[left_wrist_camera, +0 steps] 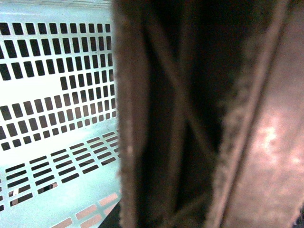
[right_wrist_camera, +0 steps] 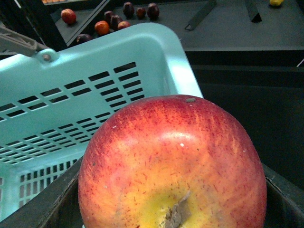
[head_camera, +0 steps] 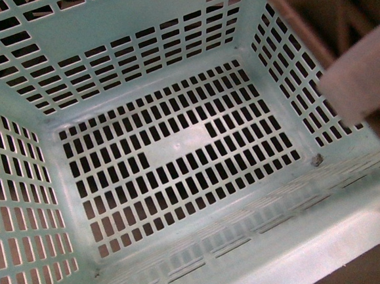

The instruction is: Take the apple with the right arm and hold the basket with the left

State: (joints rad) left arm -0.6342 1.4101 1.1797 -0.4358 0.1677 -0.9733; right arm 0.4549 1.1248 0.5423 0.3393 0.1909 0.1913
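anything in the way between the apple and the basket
Nothing visible does. The apple fills the right wrist view, with the open rim of the basket right beside it. In the front view the slotted floor is bare, and an unclear brown object shows at one edge.

Small scattered fruits (right_wrist_camera: 101, 27), dark surface (right_wrist_camera: 213, 33)

Soft even light on the basket (head_camera: 134, 18); left wrist foreground dark, seemingly unfocused.

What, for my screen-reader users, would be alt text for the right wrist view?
A round glossy red apple with a yellow blush around its stem fills the foreground. Behind it is a pale turquoise slotted plastic basket, with small fruits on a dark surface beyond.
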